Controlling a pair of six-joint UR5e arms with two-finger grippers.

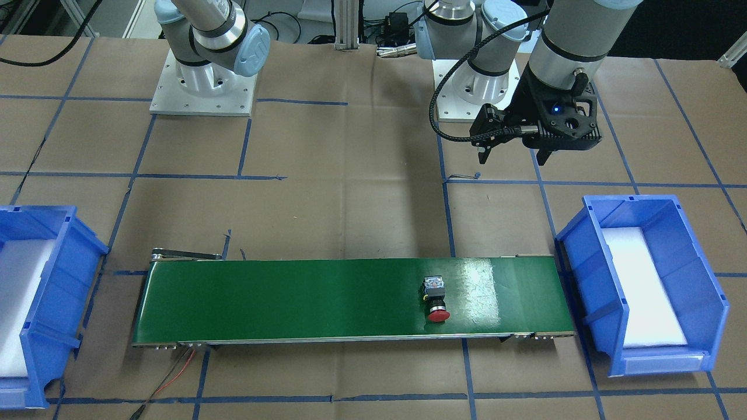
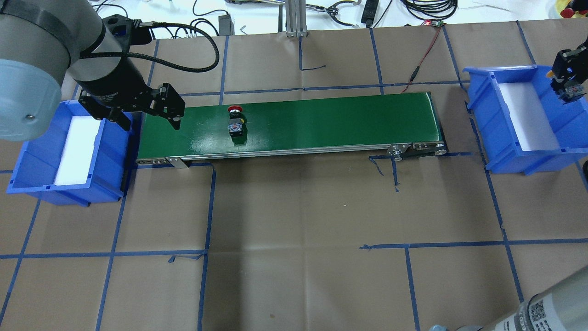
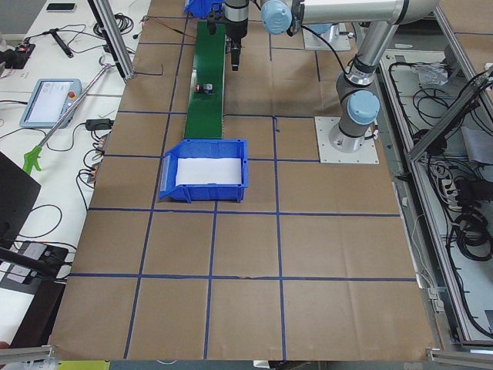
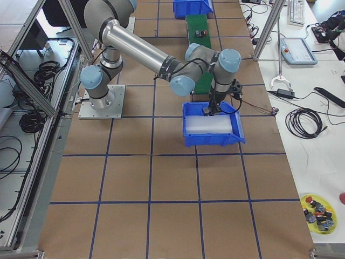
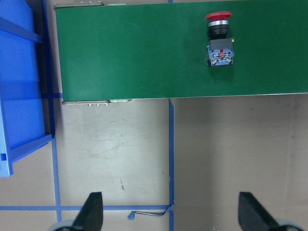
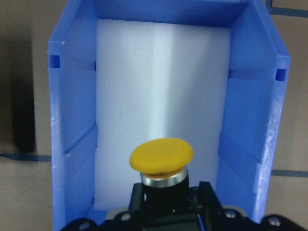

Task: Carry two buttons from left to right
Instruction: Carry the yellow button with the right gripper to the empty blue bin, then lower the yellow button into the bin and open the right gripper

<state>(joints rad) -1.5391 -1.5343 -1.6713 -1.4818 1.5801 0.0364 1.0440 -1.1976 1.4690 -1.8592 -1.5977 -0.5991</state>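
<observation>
The red button (image 2: 236,122) lies on its side on the left part of the green conveyor belt (image 2: 321,124). Its round mushroom cap points to the belt's far edge, away from the robot, and its grey-and-black blocky body points toward the robot. The yellow button (image 6: 161,161) has the same build and is held on its side in the right gripper (image 6: 171,191), whose jaws are clamped on its dark body just under the cap. It hangs above the right bin (image 2: 491,124); how high it is over the white foam liner is hard to judge. The brown-paper table (image 2: 298,220) carries a grid of blue tape, with the belt running lengthwise between the two blue bins. The left bin (image 2: 59,195) shows only its foam pad. The left gripper (image 2: 150,124) hangs with its jaws spread wide and nothing between them, above the paper on the robot's side of the belt's left end. Nothing lies between the red button and the belt's right end. Only the right wrist view shows the grip on the yellow button clearly; the overhead view shows it small and blurred at the picture's edge.
</observation>
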